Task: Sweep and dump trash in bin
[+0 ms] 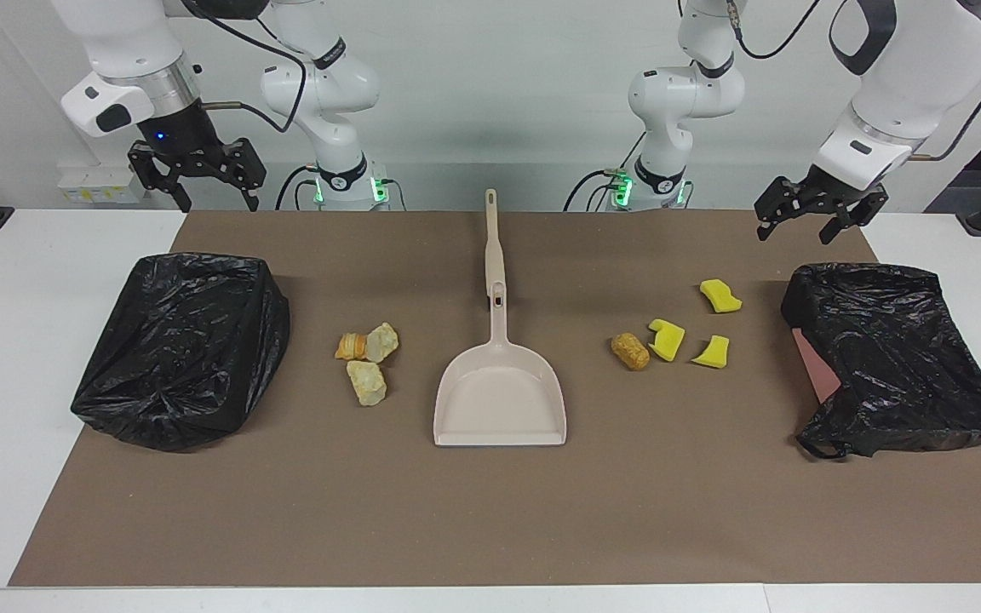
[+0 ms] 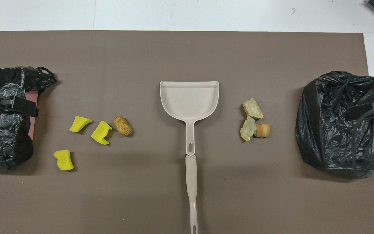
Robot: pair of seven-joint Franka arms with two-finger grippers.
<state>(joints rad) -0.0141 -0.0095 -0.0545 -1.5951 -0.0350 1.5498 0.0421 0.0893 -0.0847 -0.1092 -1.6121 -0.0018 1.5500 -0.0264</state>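
Trash lies in two loose clusters on the brown mat [image 1: 490, 511], one either side of the beige dustpan [image 1: 500, 400] at the centre of the facing view. Right of centre in that view sit three yellow sponge chunks [image 1: 668, 338] and a brown cork-like roll [image 1: 630, 351], the roll's long axis running slantwise from upper left to lower right. Left of centre sit two pale bread-like lumps [image 1: 367, 382] touching an orange one [image 1: 351, 346]. The dustpan's long axis runs straight up the frame, its handle toward the robots at the top and its open mouth toward the bottom (a wide bare strip of mat fills the lower part of the frame). A black-bagged bin [image 1: 184, 349] stands at the left edge of the mat, and another bagged bin [image 1: 899, 358] at the right edge, with a reddish side showing under the plastic; clear mat separates each cluster from its bin. The right gripper [image 1: 199, 189] hangs at upper left, above the mat's top edge, jaws spread wide and holding nothing. The left gripper [image 1: 816, 217] hangs at upper right, just above the right-hand bin, likewise wide apart and empty.
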